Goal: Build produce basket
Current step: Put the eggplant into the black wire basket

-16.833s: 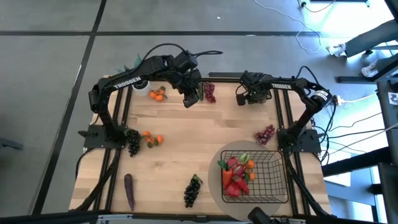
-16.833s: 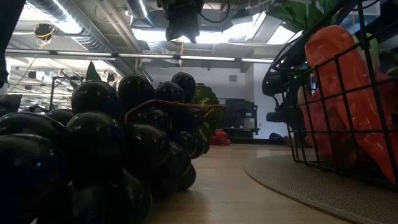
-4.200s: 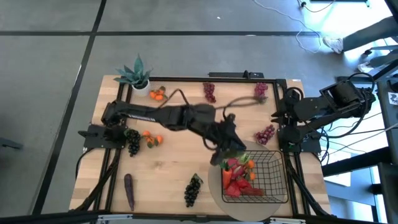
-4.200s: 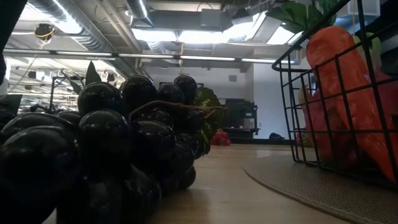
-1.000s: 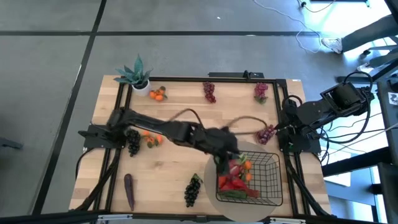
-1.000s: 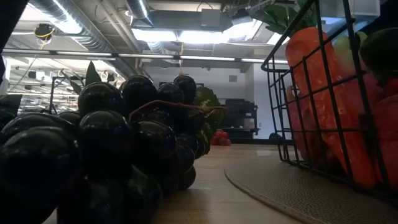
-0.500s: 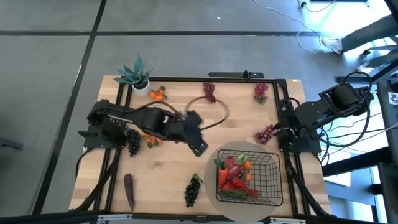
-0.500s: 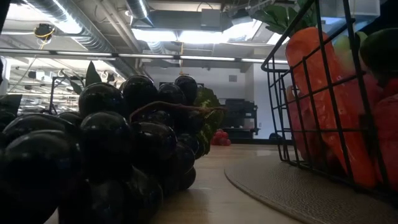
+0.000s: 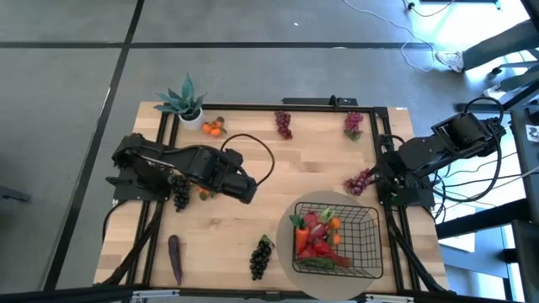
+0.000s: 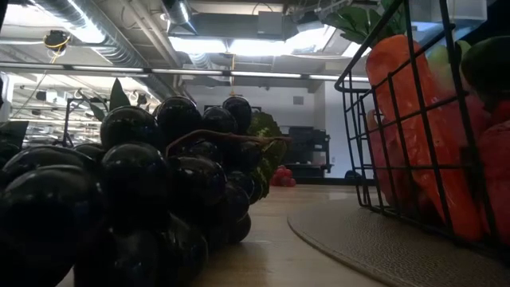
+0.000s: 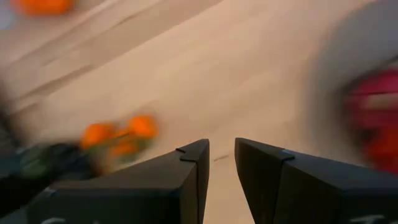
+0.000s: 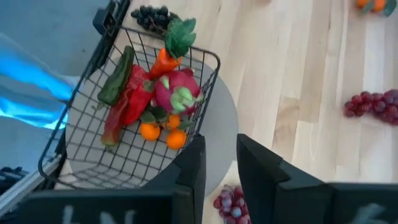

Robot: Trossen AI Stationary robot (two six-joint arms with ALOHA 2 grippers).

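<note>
Pulled back from the basket point(image 9: 341, 240), the left arm has folded toward its own side of the worktop point(image 9: 278, 168), and its tool point(image 11: 219, 163) now hangs over bare wood just beside the loose tangerines point(image 9: 202, 190). Its fingers stand narrow with a slim gap, holding nothing. On that left side also lie a dark grape bunch point(image 9: 180, 192) and, nearer the front edge, an eggplant point(image 9: 175, 257); a potted plant point(image 9: 185, 98) and more tangerines point(image 9: 214, 128) sit at the back. Mid-worktop, another dark bunch point(image 9: 261, 257) lies just left of the beige mat point(image 9: 290, 252).

The next pick looks like the nearby tangerines. To do it well, the tool should spread wider first, centre over the cluster and come down straight so the fruit is not shoved into the grapes.

The basket sits on the mat, front right, already holding a carrot point(image 12: 164, 61), dragon fruit point(image 12: 176, 92) and chili. The right tool point(image 12: 220, 163), parked at the right edge, is slightly parted and empty.
</note>
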